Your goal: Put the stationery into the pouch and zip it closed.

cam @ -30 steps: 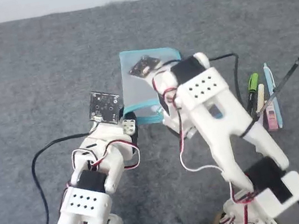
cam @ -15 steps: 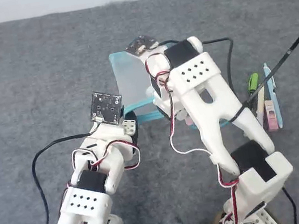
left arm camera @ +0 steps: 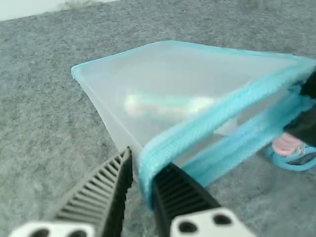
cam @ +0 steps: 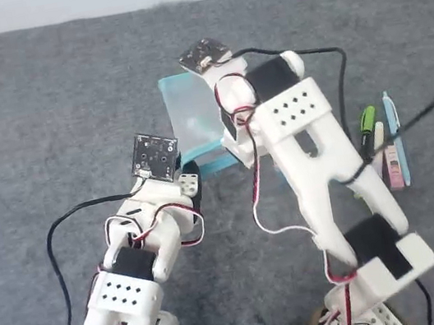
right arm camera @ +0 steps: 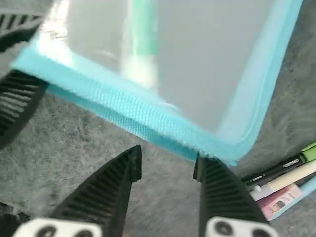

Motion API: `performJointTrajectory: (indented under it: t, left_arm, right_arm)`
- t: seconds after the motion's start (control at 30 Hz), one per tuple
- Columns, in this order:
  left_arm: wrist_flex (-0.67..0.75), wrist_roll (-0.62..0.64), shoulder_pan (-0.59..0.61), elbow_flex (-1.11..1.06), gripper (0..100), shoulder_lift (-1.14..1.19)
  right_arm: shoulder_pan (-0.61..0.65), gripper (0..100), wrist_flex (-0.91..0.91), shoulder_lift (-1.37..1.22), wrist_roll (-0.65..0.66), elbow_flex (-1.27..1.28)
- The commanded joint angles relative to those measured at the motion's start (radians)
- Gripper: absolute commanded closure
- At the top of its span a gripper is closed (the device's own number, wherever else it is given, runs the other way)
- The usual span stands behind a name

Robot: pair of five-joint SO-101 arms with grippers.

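Grey, carpet-textured table (cam: 40,100) underneath it all, and two white arms over it. The right arm (cam: 308,156) stretches in from the near right. The left arm (cam: 129,285) comes up from the near left corner.

Between their tips, about mid-table, sits the pouch (cam: 191,108). It is translucent with teal trim, and its zip edge faces the arms.

The left gripper (left arm camera: 146,160) has its black ridged jaws drawn close together on the teal zip edge at one corner of the pouch. That corner is pinched between them. In the left wrist view two teal bands run apart from that corner, so the mouth looks open.

The right gripper (right arm camera: 168,155) has its jaws spread wide with nothing between them. It hangs over the table just short of the zip edge, and one tip is right up against the teal band.

Off to the right, well apart from the pouch, the loose stationery lies in a close bunch. There is a blue pen (cam: 395,128) and a green-capped pen (cam: 367,122). A cream marker (cam: 379,142) and a small pink item (cam: 394,168) lie with them.

One piece is already inside: a green-and-white pen (left arm camera: 168,106) shows through the pouch wall. It lies lengthwise, away from the zip.
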State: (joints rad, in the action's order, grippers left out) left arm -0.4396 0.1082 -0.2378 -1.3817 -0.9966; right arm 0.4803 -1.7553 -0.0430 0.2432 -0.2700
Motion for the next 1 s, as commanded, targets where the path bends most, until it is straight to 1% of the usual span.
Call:
performJointTrajectory:
  t: [0.0, 0.13, 0.23, 0.37, 0.47, 0.57, 0.73, 0.83, 0.97]
  left_arm:
    - [0.029, -0.012, -0.017, 0.048, 99, 0.0]
    - [0.028, -0.012, -0.015, 0.048, 99, 0.0]
    - [0.028, -0.012, -0.009, 0.045, 99, 0.0]
    - [0.028, -0.014, -0.009, 0.035, 99, 0.0]
    - [0.028, -0.014, -0.008, 0.033, 99, -0.002]
    - [0.028, -0.014, -0.008, 0.033, 99, -0.002]
    - [0.028, -0.014, -0.008, 0.031, 99, -0.002]
    - [0.028, -0.014, -0.008, 0.031, 99, -0.002]
    - [0.028, -0.014, -0.008, 0.024, 99, -0.002]
  right_arm:
    - [-0.002, 80.9, -0.035, 0.127, 0.026, -0.06]
    - [-0.013, 81.0, -0.036, 0.205, 0.026, -0.055]
    - [-0.07, 81.1, -0.036, 0.243, 0.026, -0.054]
    - [-0.211, 81.1, -0.038, 0.26, 0.026, -0.021]
    - [-0.329, 81.1, -0.027, 0.254, 0.037, 0.071]
    - [-0.433, 80.9, 0.005, 0.24, 0.114, 0.204]
    - [-0.639, 80.8, 0.147, 0.194, 0.207, 0.387]
    - [-0.75, 80.8, 0.214, 0.148, 0.244, 0.423]
    - [-0.852, 81.0, 0.262, 0.07, 0.319, 0.42]
